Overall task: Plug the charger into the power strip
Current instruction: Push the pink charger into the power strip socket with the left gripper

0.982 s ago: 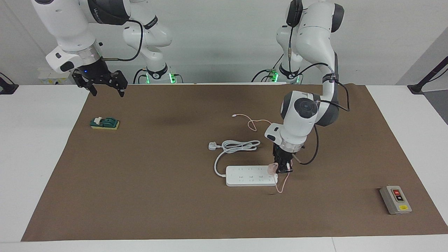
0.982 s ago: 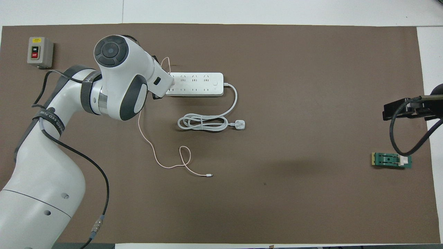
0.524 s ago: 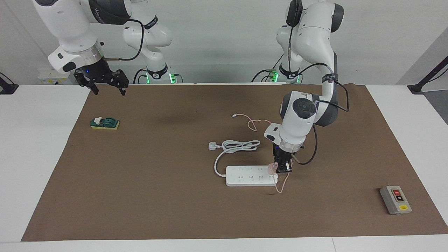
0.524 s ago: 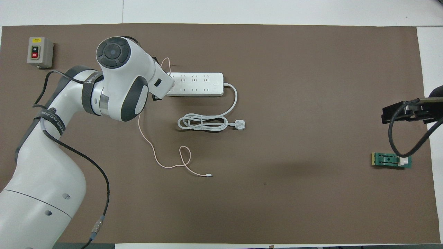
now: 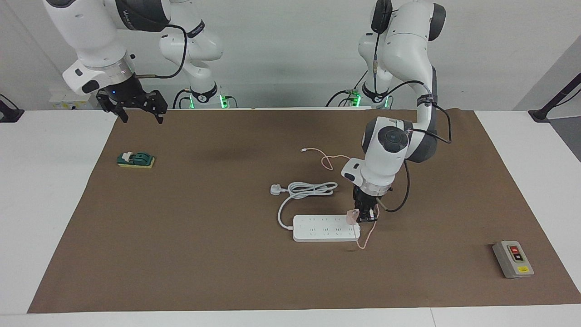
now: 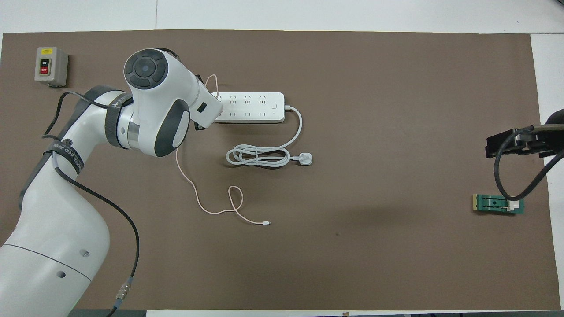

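A brown mat point(image 5: 181, 236) covers most of the white table point(image 5: 45, 204), and everything in play lies on it. The left arm point(image 5: 399, 141) reaches down over the end of the power strip point(image 5: 324, 228) that lies toward its own end of the table. The left gripper point(image 5: 364, 217) is clenched on the charger point(image 5: 352, 217) — the pale-pink cube sits at the fingertips, on the side toward the strip's middle, right at the top face of the strip's last sockets. Whether its pins are seated in a socket cannot be made out. The charger's thin pink cable point(image 6: 198, 198) drops past the strip's end in a small loop, then runs back toward the robots, curls once and ends in a tiny connector point(image 6: 265, 223) lying loose on the mat.

In the overhead view the left arm's wrist housing covers the gripper, the charger and the end of the strip entirely; only the rest of the strip point(image 6: 253, 107) shows.

The right arm waits, its gripper point(image 5: 140, 110) raised over its own end of the mat, fingers spread and holding nothing. From overhead only a dark part of it shows, cut off at the picture's edge.

The strip's thick white cord point(image 5: 308, 190) lies coiled just nearer the robots, ending in a white three-pin plug point(image 5: 275, 189). A grey button box point(image 5: 513, 259) sits well apart at the left arm's end — and a small green block point(image 5: 135, 160) lies at the right arm's end.
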Action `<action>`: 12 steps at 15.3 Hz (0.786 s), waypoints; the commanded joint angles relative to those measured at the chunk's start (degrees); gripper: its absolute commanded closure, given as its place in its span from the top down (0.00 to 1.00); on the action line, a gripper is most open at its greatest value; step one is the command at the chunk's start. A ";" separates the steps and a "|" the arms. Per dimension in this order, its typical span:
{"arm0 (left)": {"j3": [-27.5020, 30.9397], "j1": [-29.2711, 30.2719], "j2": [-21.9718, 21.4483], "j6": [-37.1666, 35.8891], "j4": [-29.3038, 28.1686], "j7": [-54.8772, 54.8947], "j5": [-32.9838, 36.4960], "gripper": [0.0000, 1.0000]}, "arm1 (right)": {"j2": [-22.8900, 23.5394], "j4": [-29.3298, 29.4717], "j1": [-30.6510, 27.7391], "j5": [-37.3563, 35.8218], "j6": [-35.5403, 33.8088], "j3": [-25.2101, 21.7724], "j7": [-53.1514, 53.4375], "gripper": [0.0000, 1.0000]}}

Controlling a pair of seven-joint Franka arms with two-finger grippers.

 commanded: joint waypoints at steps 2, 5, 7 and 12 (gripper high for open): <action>0.44 -0.57 -1.57 -0.74 -2.81 0.51 0.84 0.00 | -0.70 -0.32 -0.29 -0.53 -0.68 0.21 -1.03 1.00; 0.17 -0.57 -1.92 -0.21 -4.13 0.42 0.84 0.00 | -0.70 -0.32 -0.29 -0.53 -0.68 0.21 -0.94 1.00; 0.09 -0.83 -2.09 0.40 -4.83 0.25 0.66 0.00 | -0.70 -0.40 -0.29 -0.53 -0.68 0.21 -0.94 1.00; 0.09 -1.27 -2.01 4.35 -5.80 -0.19 0.57 0.00 | -0.70 -0.40 -0.29 -0.53 -0.68 0.21 -0.94 1.00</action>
